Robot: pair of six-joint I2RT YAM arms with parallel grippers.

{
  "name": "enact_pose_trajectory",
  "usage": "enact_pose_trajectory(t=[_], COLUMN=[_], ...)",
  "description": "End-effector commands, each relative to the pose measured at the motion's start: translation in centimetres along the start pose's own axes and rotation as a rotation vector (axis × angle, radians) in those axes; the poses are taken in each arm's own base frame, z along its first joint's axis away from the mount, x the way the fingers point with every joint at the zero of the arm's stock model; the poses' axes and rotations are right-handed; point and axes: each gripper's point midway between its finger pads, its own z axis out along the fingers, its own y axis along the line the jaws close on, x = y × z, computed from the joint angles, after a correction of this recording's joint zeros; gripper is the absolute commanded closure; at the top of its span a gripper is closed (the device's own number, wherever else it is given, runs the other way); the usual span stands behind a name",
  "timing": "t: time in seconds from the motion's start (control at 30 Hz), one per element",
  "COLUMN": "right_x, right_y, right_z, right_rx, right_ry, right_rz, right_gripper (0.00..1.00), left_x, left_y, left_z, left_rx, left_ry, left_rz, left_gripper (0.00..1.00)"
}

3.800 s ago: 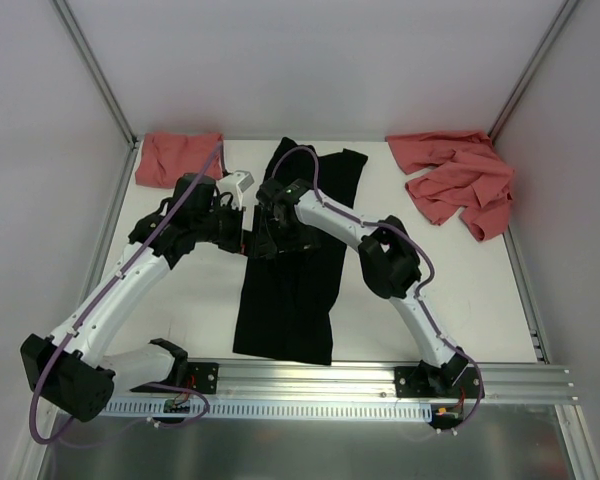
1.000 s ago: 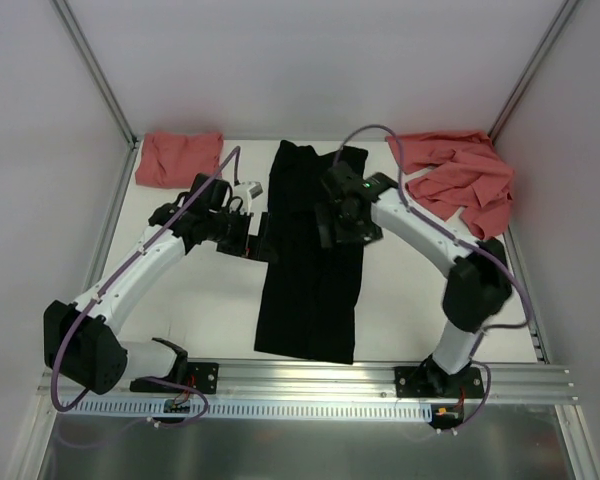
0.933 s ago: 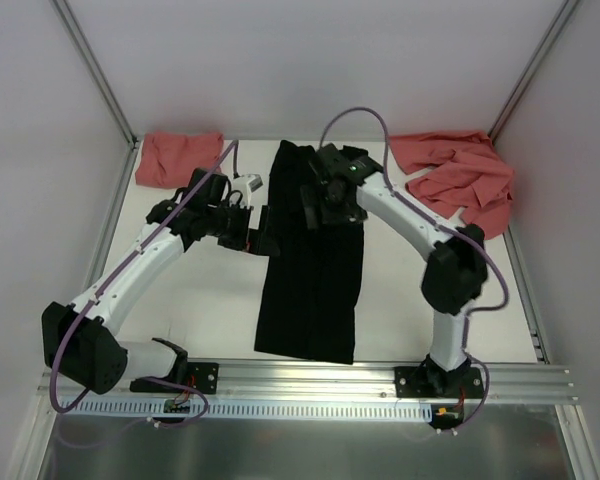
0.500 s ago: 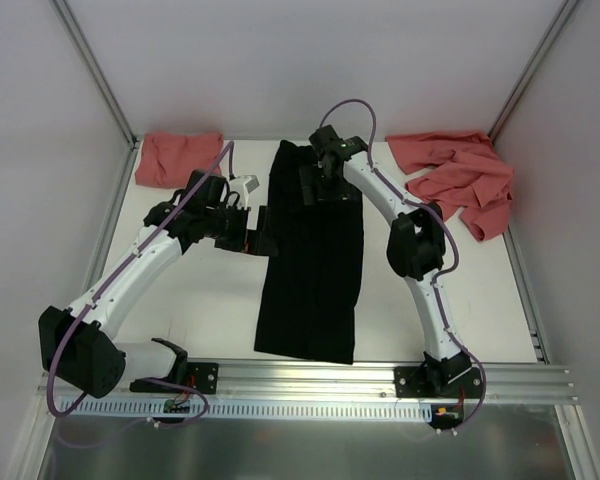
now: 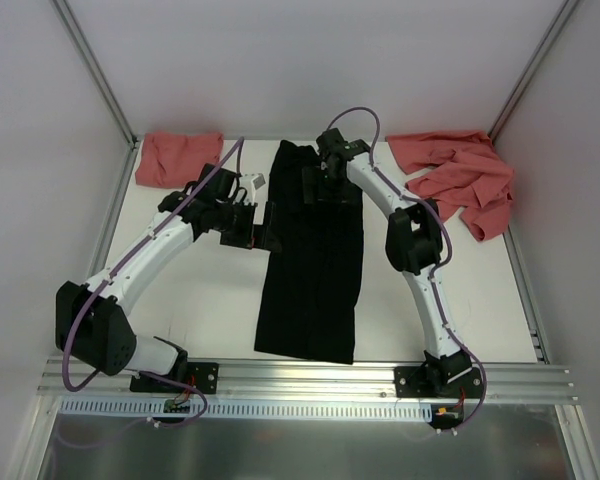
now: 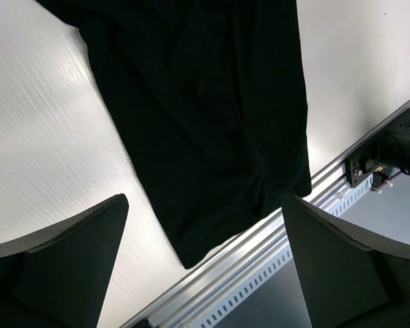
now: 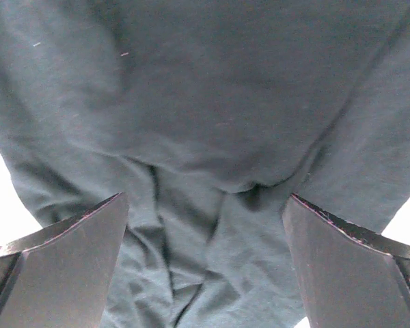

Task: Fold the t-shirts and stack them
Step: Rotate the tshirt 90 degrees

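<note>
A black t-shirt (image 5: 312, 270) lies as a long narrow strip down the middle of the table, running from the back edge toward the front rail. My left gripper (image 5: 265, 226) hangs open at the strip's left edge, about a third of the way down; from its wrist camera the black t-shirt (image 6: 205, 109) spreads out below the open left gripper (image 6: 205, 199). My right gripper (image 5: 315, 186) is open over the far end of the strip. In the right wrist view, wrinkled black cloth (image 7: 212, 102) fills the frame between the fingers (image 7: 61, 263). Nothing is held.
A folded salmon-red t-shirt (image 5: 178, 157) lies at the back left corner. A crumpled salmon-red t-shirt (image 5: 460, 178) lies at the back right. The aluminium rail (image 5: 310, 378) runs along the front edge, also visible as the rail (image 6: 260, 263) past the shirt's hem.
The right arm has swung from the strip's middle up to its far end. The left gripper has come down a little. Both grippers stayed open.
</note>
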Motion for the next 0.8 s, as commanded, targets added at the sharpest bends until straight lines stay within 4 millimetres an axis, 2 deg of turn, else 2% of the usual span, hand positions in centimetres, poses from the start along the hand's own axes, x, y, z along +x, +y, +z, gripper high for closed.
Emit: enact_pose_trajectory(t=[0.0,0.1,0.33,0.53,0.77], right_x=[-0.6,0.6,2.9,4.6,5.1], right_y=[3.5,4.6,4.8,3.9,2.4], right_z=[-1.9,-2.0,-0.3,1.5,2.7], right_rx=[-0.095,-0.105,-0.085,-0.043,0.02], right_ry=[-0.038,-0.018,0.048,0.091,0.104], right_rz=[-0.009,-0.026,-0.043,-0.048,-0.068], right_gripper=[0.01,0.0,0.01,0.01,0.0], left_x=[-1.2,-1.6,-2.0,-1.2,-0.6], left_y=[-0.5,-0.5,-0.5,-0.1,0.2], left_z=[-0.4,0.0,0.4,0.2,0.1], left_rx=[0.008,0.013,0.016,0.003,-0.003], left_ry=[-0.015,-0.008,-0.003,0.015,0.041], left_rz=[0.0,0.002,0.013,0.026,0.045], left_gripper=[0.01,0.01,0.01,0.01,0.01])
